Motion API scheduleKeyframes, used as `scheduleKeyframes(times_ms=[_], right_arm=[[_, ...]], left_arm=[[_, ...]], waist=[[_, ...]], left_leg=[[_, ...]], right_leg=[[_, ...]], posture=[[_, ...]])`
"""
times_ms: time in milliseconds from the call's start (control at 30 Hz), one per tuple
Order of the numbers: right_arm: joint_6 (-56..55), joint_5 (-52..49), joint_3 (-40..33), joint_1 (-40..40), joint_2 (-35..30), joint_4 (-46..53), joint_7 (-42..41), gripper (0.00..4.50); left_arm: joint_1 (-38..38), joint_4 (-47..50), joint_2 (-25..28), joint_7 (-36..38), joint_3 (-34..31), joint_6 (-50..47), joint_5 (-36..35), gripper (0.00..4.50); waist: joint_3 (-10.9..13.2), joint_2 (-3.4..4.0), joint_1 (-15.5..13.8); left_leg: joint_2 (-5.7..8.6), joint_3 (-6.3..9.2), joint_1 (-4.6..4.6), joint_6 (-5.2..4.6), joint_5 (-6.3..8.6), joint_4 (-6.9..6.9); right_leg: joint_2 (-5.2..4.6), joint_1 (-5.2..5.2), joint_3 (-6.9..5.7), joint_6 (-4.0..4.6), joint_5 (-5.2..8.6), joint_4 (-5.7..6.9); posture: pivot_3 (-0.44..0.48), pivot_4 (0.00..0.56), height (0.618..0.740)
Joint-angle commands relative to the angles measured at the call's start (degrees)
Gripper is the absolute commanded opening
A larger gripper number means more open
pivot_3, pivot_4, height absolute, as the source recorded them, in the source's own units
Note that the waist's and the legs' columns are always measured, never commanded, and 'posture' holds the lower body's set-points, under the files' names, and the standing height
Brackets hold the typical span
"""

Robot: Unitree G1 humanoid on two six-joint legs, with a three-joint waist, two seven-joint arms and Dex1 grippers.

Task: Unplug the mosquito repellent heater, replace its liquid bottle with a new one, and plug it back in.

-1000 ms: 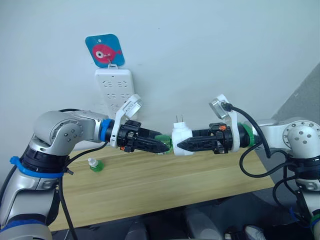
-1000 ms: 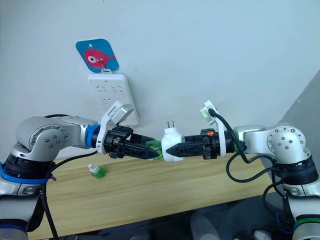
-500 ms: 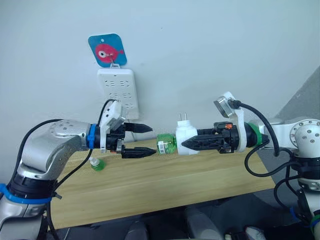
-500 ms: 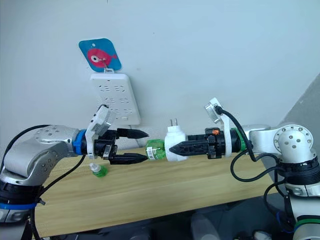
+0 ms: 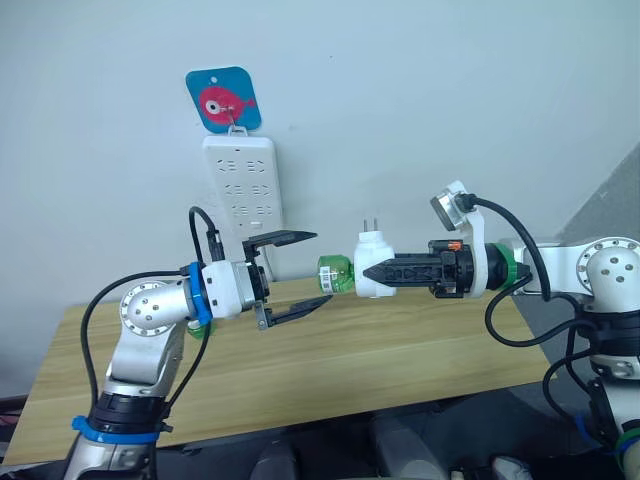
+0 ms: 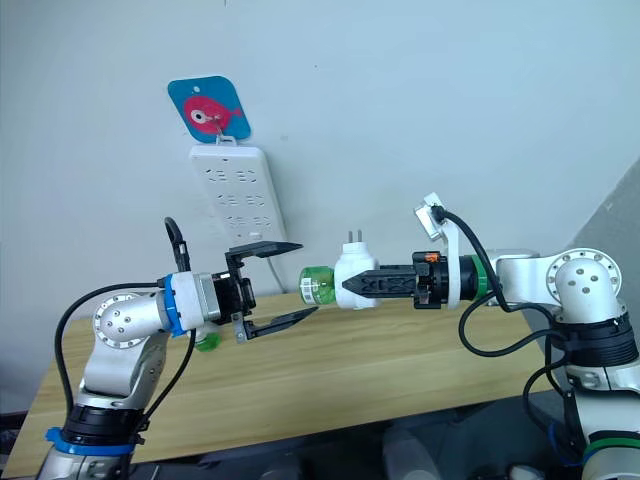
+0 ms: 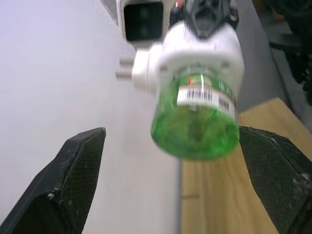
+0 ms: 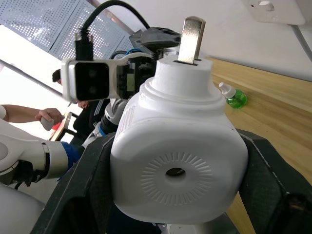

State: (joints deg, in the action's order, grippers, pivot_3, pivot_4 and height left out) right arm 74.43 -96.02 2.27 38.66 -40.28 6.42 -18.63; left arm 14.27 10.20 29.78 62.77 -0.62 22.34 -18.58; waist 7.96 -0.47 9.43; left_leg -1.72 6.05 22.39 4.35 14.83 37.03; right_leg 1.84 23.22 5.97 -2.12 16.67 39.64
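– Where's the heater [image 5: 375,265]?
– Clamped in the right gripper [image 5: 366,272] above the table [image 5: 400,350], green bottle [image 5: 336,274] attached.
– And the left gripper [image 5: 312,268]?
– Fingers spread wide, just short of the bottle. A spare bottle [image 8: 233,96] lies mostly hidden behind that arm.

the mosquito repellent heater [image 5: 372,277] is white, its liquid bottle [image 5: 335,276] clear green with a white barcode label. black pincer fingers [image 5: 290,311]. white power strip [image 5: 243,196] beneath a blue tag with a pink fish [image 5: 224,100]. pale wood-grain surface [image 5: 400,355].
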Motion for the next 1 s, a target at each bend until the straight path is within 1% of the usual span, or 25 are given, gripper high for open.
scheduleKeyframes(times_ms=[33, 133, 267, 367, 533, 567, 700, 767, 833, 900, 1000], right_arm=[[-0.26, -2.58, -2.07, 0.97, -0.06, 0.88, -0.13, 3.03], [-0.34, -2.81, -2.00, 1.08, -0.04, 0.89, 0.06, 3.03], [-0.39, -3.04, -1.94, 1.25, -0.07, 0.91, 0.15, 3.03], [-0.44, -3.26, -1.92, 1.33, -0.03, 0.95, 0.30, 3.03], [-0.56, -3.79, -1.86, 1.35, -0.12, 1.14, 0.70, 3.03], [-0.56, -3.88, -1.88, 1.35, -0.13, 1.16, 0.78, 3.03], [-0.63, -3.83, -1.93, 1.45, -0.15, 1.21, 0.81, 3.03], [-0.63, -3.66, -1.93, 1.51, -0.18, 1.25, 0.66, 3.03], [-0.54, -3.06, -1.94, 1.64, -0.23, 1.44, 0.23, 3.03], [-0.33, -1.73, -1.96, 1.90, -0.39, 1.96, -0.78, 3.03], [-0.06, 0.76, -1.93, 2.61, -0.77, 2.42, -2.95, 3.03]], left_arm=[[1.09, 0.83, -0.54, -1.38, 0.24, 3.86, 0.30, 4.50], [1.29, 0.74, -0.64, -1.56, 1.33, 5.44, 0.94, 4.50], [2.38, 0.65, -0.18, -1.92, 3.04, 4.45, 1.94, 4.50], [3.34, 0.39, -0.19, -2.27, 4.06, 3.61, 2.41, 3.96], [4.17, 0.05, 0.93, -2.94, 4.52, 1.75, 3.19, 2.41], [4.36, -0.10, 1.18, -2.89, 4.47, 1.80, 3.19, 2.33], [5.05, 0.33, 2.47, -2.61, 4.33, -0.27, 2.51, 2.33], [5.14, 1.38, 3.52, -1.77, 4.43, -2.68, 0.74, 2.33], [4.91, 3.22, 5.51, 0.27, 5.02, -7.87, -2.45, 2.33], [6.06, 5.19, 9.07, 1.79, 5.45, -18.19, -6.53, 2.33], [12.40, 6.05, 14.72, 0.75, 6.43, -41.11, -14.55, 2.33]], waist=[[0.00, 0.01, 0.05], [0.00, 0.01, 0.09], [0.00, 0.00, 0.14], [0.00, 0.00, 0.19], [0.00, 0.01, 0.29], [0.00, 0.01, 0.28], [0.00, 0.01, 0.29], [0.00, 0.00, 0.29], [0.00, 0.01, 0.33], [0.00, 0.00, 0.34], [0.04, -0.03, 0.33]], left_leg=[[0.00, 0.02, 0.00, 0.00, 0.00, -0.01], [0.00, 0.01, -0.01, 0.00, 0.00, 0.02], [0.00, 0.01, -0.02, 0.00, 0.00, 0.04], [0.00, 0.02, -0.03, 0.00, 0.00, 0.03], [0.00, 0.03, -0.03, 0.00, 0.00, 0.02], [0.00, 0.03, -0.03, 0.00, 0.00, 0.02], [0.00, 0.03, -0.03, 0.00, 0.00, 0.03], [0.00, 0.03, -0.03, 0.00, 0.00, 0.02], [0.00, 0.05, -0.03, 0.00, 0.00, 0.01], [0.00, 0.06, -0.03, 0.00, 0.00, 0.01], [0.00, 0.12, -0.02, 0.00, 0.00, 0.03]], right_leg=[[0.00, 0.00, -0.01, 0.00, 0.00, 0.00], [0.00, 0.00, 0.00, -0.02, 0.01, 0.03], [0.00, -0.02, 0.00, -0.02, 0.01, 0.05], [0.00, -0.02, -0.01, -0.03, 0.01, 0.06], [0.00, -0.02, -0.03, -0.02, 0.01, 0.06], [0.00, -0.02, -0.03, -0.02, 0.01, 0.07], [0.00, -0.02, -0.03, -0.03, 0.01, 0.07], [0.00, -0.02, -0.03, -0.03, 0.01, 0.07], [0.00, -0.02, -0.04, -0.03, 0.02, 0.07], [0.01, -0.02, -0.06, -0.03, 0.02, 0.08], [0.01, -0.01, -0.10, -0.03, 0.02, 0.14]], posture=[[-0.171, 0.100, 0.736], [-0.171, 0.100, 0.736], [-0.173, 0.100, 0.736], [-0.173, 0.100, 0.736], [-0.176, 0.101, 0.736], [-0.176, 0.101, 0.736], [-0.176, 0.101, 0.736], [-0.176, 0.101, 0.736], [-0.176, 0.101, 0.736], [-0.176, 0.101, 0.736], [-0.158, 0.105, 0.736]])
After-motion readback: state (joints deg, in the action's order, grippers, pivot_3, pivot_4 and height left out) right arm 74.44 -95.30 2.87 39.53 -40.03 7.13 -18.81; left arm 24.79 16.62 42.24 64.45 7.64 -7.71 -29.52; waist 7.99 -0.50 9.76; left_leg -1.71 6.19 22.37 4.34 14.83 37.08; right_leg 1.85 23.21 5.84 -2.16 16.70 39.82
